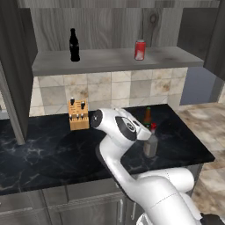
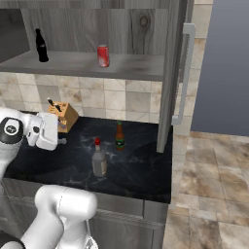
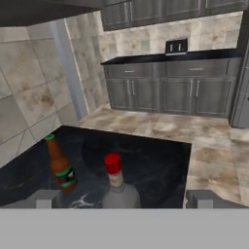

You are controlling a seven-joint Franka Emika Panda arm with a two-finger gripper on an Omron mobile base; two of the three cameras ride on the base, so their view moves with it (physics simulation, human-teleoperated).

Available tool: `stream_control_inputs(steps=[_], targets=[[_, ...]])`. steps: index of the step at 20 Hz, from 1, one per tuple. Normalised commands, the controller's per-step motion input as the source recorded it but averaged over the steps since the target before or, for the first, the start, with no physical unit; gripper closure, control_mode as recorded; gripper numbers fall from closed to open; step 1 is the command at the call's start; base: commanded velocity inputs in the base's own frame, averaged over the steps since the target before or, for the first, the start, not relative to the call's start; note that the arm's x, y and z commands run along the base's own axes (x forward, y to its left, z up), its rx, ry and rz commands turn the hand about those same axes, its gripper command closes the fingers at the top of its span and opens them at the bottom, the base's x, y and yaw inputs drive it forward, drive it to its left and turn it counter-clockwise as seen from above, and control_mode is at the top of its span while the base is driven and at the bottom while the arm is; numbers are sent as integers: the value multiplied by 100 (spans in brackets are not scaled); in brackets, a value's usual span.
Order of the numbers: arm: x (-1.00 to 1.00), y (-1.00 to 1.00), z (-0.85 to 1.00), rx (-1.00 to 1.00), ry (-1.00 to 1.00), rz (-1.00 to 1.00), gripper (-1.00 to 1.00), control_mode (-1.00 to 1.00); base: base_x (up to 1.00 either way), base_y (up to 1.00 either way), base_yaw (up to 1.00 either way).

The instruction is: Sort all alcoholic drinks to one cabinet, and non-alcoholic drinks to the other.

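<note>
A black contoured cola bottle [image 1: 74,45] [image 2: 41,45] and a red soda can [image 1: 139,49] [image 2: 103,55] stand apart on the open cabinet's shelf [image 1: 110,59]. Down on the black counter [image 1: 39,154] stand a slim green-brown bottle with a green-and-black label [image 1: 147,116] [image 2: 119,135] [image 3: 61,168] and a stouter clear-grey bottle with a red cap [image 1: 150,143] [image 2: 99,160] [image 3: 116,185]. My gripper [image 2: 62,141] [image 3: 124,199] is open just above the counter, a short way from the stout bottle. In the hand view that bottle sits centred between my spread fingertips [image 3: 46,198], the slim one left of it.
A wooden knife block [image 1: 78,115] [image 2: 63,115] stands at the tiled back wall behind my hand. An open cabinet door [image 2: 168,73] with a long handle hangs over the counter's right end. Beyond the counter edge lies tiled floor, with further grey cabinets [image 3: 165,92] across the room.
</note>
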Motion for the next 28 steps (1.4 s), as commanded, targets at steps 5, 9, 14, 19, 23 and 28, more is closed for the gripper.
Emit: stream_control_inputs(steps=[5, 9, 14, 19, 23, 28], targets=[[33, 0, -25, -1, 7, -8, -100, -100, 0, 0, 0], [27, 0, -34, -2, 3, -5, -100, -100, 0, 0, 0], [22, -2, -30, -3, 0, -1, -100, -100, 0, 0, 0], [19, -8, -15, -2, 0, 0, -100, -100, 0, 0, 0], [5, -17, -8, 0, 3, 0, -100, -100, 0, 0, 0], [0, -22, -9, 0, 5, -1, -100, -100, 0, 0, 0]])
